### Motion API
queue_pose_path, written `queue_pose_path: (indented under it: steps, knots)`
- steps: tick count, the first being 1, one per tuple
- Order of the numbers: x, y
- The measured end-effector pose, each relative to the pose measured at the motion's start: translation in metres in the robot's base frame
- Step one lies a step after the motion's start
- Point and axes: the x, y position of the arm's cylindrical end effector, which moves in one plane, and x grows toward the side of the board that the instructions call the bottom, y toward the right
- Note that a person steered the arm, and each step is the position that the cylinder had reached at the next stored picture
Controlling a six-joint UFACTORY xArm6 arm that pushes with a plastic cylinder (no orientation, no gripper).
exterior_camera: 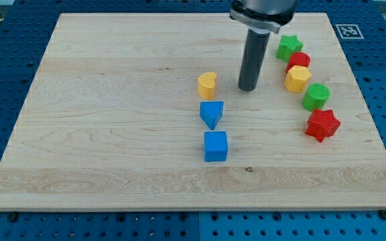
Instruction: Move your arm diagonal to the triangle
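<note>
A blue triangle block (211, 113) lies near the board's middle. A yellow heart-shaped block (207, 84) sits just above it and a blue cube (216, 146) just below it. My tip (248, 88) rests on the board up and to the right of the triangle, right of the yellow heart, touching no block.
A curved row of blocks runs down the view's right: a green star (289, 47), a red block (299, 61), a yellow hexagon (297, 79), a green block (316, 96) and a red star (322, 124). The wooden board (112, 100) ends near them on the right.
</note>
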Motion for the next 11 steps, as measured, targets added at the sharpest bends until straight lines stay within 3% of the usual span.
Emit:
queue_pose_path:
  steps: [2, 4, 6, 8, 11]
  knots:
    - [-0.001, -0.049]
    - [-0.059, -0.069]
    - [-0.029, -0.134]
    - [0.022, -0.133]
    - [-0.004, -0.109]
